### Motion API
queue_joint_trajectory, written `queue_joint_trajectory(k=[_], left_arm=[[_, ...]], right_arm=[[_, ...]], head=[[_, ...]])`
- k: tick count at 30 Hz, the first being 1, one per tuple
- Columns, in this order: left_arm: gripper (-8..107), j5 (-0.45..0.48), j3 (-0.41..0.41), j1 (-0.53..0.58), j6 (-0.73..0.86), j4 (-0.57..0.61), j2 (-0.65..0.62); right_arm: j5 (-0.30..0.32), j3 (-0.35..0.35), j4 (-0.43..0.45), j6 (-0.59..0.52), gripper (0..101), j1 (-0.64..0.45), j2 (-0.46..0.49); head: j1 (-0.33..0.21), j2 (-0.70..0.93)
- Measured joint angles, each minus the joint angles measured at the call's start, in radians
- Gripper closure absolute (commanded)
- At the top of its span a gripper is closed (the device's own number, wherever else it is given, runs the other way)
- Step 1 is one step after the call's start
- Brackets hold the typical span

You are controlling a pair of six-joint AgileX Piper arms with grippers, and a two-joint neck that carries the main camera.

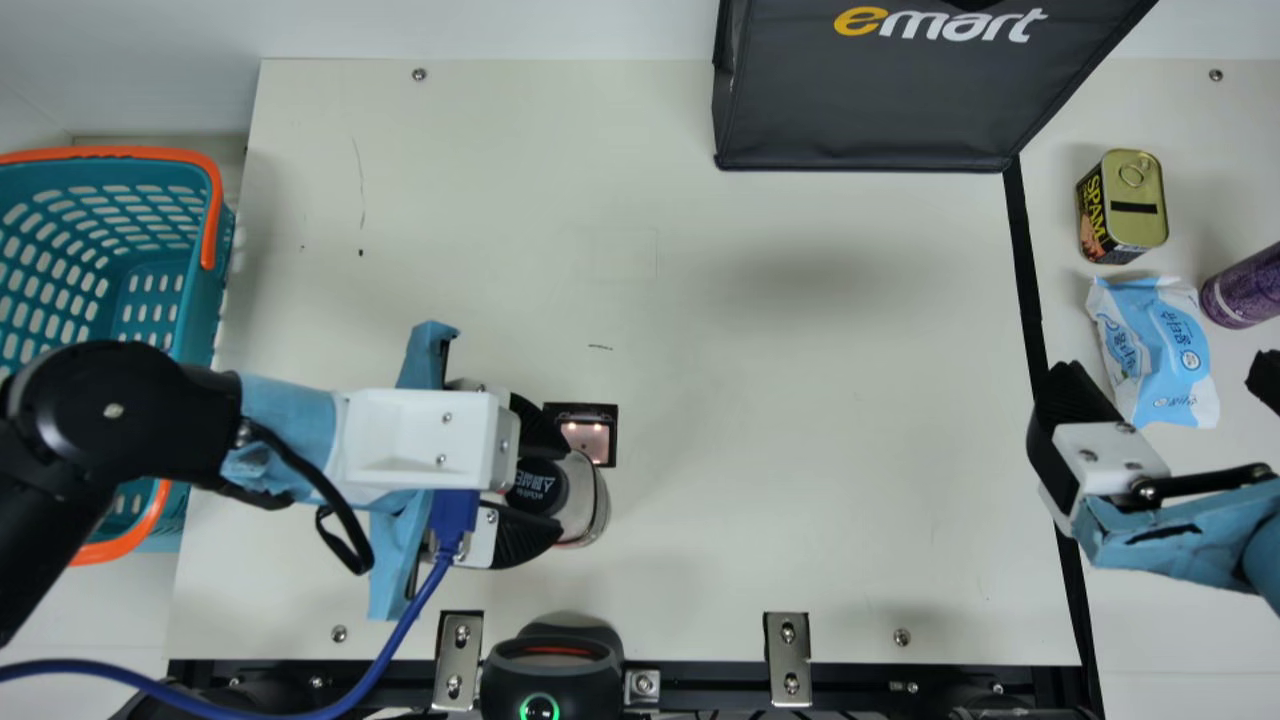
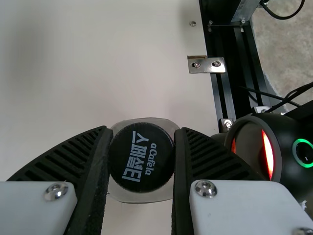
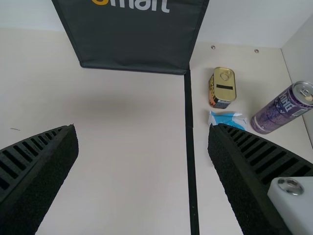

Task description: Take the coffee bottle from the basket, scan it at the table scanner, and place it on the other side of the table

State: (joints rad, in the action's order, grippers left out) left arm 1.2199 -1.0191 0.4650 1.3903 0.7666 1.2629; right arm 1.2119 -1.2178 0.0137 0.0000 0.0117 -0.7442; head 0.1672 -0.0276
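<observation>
Coffee bottle (image 1: 585,492), its black cap facing the left wrist camera, is gripped in the left gripper (image 1: 556,491), whose fingers press in from two sides, parted only as far as it needs. In the main view it is just beside the small lit window (image 1: 588,438) in the table, between that and the black scanner (image 1: 552,672). The right gripper (image 1: 1165,368) is spread wide and holds nothing, near the blue packet (image 1: 1160,350). The basket (image 1: 195,305) is partly hidden by the left arm (image 1: 110,410).
</observation>
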Motion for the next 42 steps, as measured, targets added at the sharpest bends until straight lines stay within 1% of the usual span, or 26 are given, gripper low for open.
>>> queue_joint_trajectory(k=[13, 20, 24, 35, 42], left_arm=[[107, 0.0, -0.069, -0.088, 0.015, -0.018, 0.079], [107, 0.0, -0.101, -0.105, 0.022, -0.012, 0.124], [107, -0.01, -0.101, -0.099, 0.023, -0.012, 0.142], [107, -0.074, -0.057, -0.04, 0.017, -0.014, 0.168], [84, -0.103, -0.046, -0.02, 0.004, -0.019, 0.174]], right_arm=[[0.0, 0.0, 0.0, 0.0, 6, 0.0, 0.0], [0.0, 0.0, 0.0, 0.0, 6, 0.0, 0.0], [0.0, 0.0, 0.0, 0.0, 6, 0.0, 0.0], [0.001, 0.0, 0.0, 0.0, 6, 0.0, 0.0], [0.001, 0.0, 0.0, 0.0, 6, 0.0, 0.0]], head=[[0.0, -0.002], [0.002, -0.002], [0.002, -0.002], [0.0, -0.002], [0.002, -0.002]])
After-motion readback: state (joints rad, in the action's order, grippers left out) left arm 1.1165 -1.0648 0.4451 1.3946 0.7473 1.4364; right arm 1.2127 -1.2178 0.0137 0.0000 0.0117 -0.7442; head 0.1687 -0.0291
